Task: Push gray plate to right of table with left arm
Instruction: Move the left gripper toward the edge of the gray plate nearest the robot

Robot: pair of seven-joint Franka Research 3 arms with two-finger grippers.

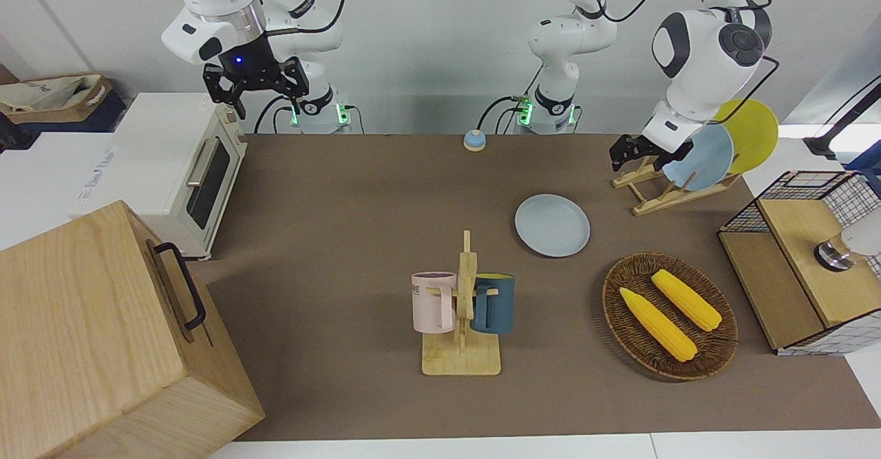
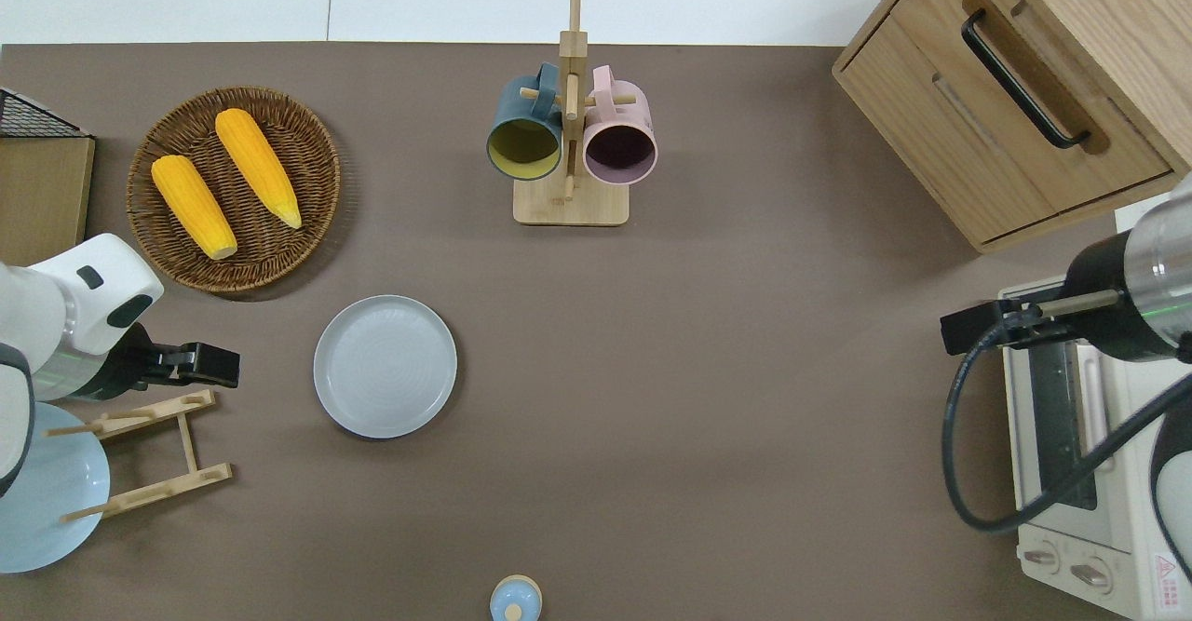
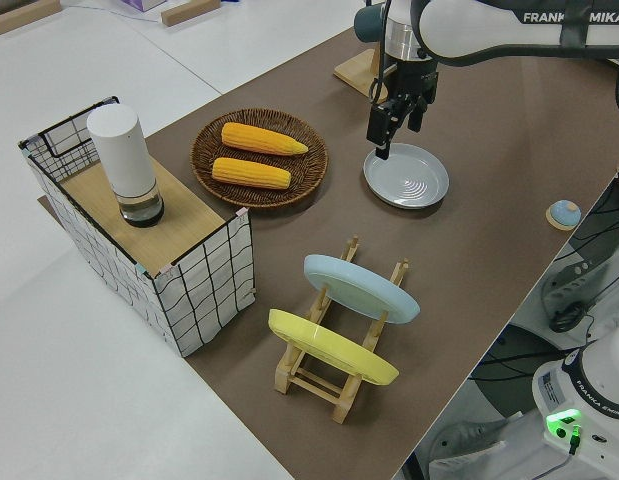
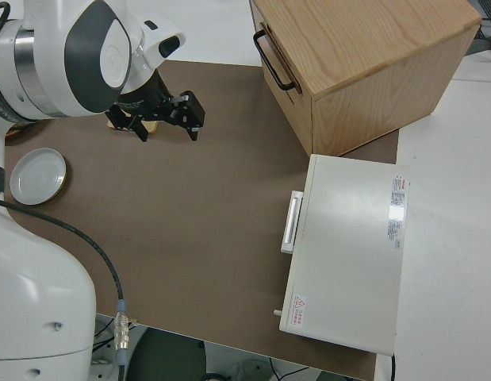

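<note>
Left claw [image 2: 219, 366]: fingers open; grasping nothing, clear of the gray plate [image 2: 385, 366]. Plate lies flat on the surface [image 2: 708, 398], just beside the claw toward the right arm's end. Right arm parked.

Pale gray-blue gray plate [image 2: 385, 366], matte brown table [image 2: 726, 370], 2 yellow corn cobs [image 2: 223, 182].

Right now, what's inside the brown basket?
The basket holds two yellow corn cobs lying side by side. Bare weave shows around them; what lies under the cobs is covered.
</note>
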